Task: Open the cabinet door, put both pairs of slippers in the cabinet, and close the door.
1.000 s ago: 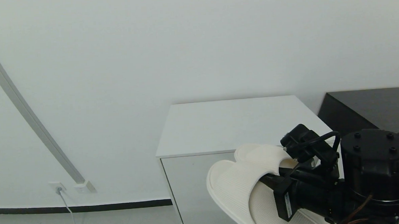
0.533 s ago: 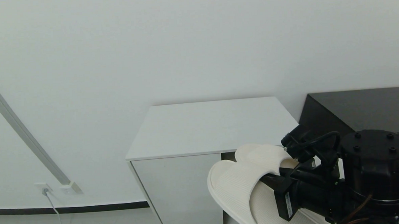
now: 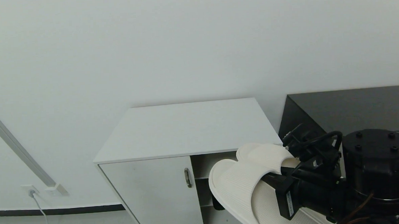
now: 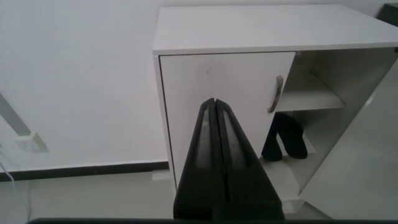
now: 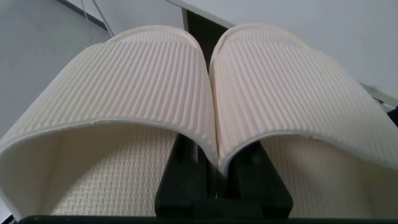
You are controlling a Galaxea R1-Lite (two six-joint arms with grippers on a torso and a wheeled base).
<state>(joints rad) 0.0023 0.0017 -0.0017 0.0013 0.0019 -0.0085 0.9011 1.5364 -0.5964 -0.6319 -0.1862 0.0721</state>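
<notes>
I saw flat, even room light across the wall (image 3: 183,42). The cabinet (image 3: 186,129) top was bright without glare, its open compartment shadowed, and the slippers (image 5: 155,87) softly lit.

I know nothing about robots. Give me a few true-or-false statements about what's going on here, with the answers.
1. The right hand grips a pair of cream ribbed slippers. True.
2. The white cabinet is fully closed. False: its right side stands open; only the left door is shut.
3. The left hand carries a slipper. False: it is shut and empty.
4. A dark pair of slippers already sits inside the cabinet. True.
</notes>
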